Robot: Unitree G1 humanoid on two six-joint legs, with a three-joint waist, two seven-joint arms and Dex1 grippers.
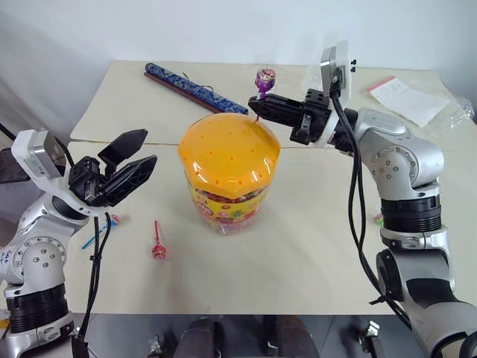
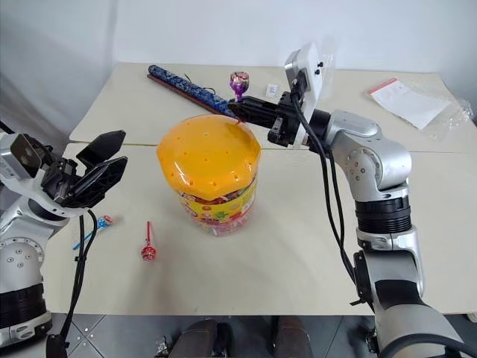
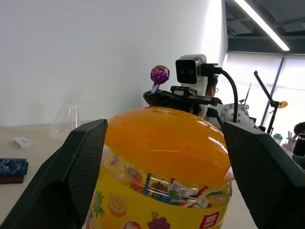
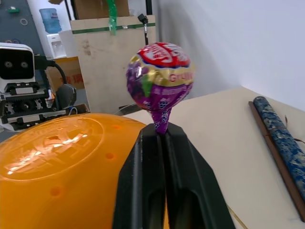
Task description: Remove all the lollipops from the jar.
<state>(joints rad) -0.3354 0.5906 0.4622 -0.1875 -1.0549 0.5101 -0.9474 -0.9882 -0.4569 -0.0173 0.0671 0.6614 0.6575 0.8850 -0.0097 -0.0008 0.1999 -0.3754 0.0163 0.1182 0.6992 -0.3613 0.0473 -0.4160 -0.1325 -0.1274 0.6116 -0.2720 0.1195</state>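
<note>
1. My left gripper point(image 1: 138, 155) hangs in the air off the left side of the jar, fingers spread wide, nothing between them; in the left wrist view the two black fingers point(image 3: 71, 176) frame the jar's sides without touching it.
2. On the table point(image 1: 313, 246) below that gripper: a blue-stick lollipop point(image 1: 104, 224) near the left edge, partly behind my arm, and a red-stick lollipop point(image 1: 158, 242) a bit right of it, lying flat, both apart from the jar.
3. Jar point(image 1: 227, 171) stands upright at table centre, domed orange lid point(image 1: 227, 153) with small holes on top, colourful candy label below, wrapped sweets visible through the clear band.
4. Long dark blue patterned stick point(image 1: 194, 88) lies diagonally on the far table, behind the jar and to its left.
5. My right gripper point(image 1: 257, 107) reaches in from the right, level with the back rim of the lid, fingers closed tight on the stick of a purple-wrapped lollipop point(image 4: 159, 78); candy head sticks straight up above the fingertips, clear of the lid.
6. Whether the lower end of that stick touches the lid, can't tell.
7. Small bit of green and pink point(image 1: 378, 219) beside my right arm on the table, too hidden to name.
8. White paper in a clear plastic sleeve point(image 1: 414, 97) at the far right corner.
</note>
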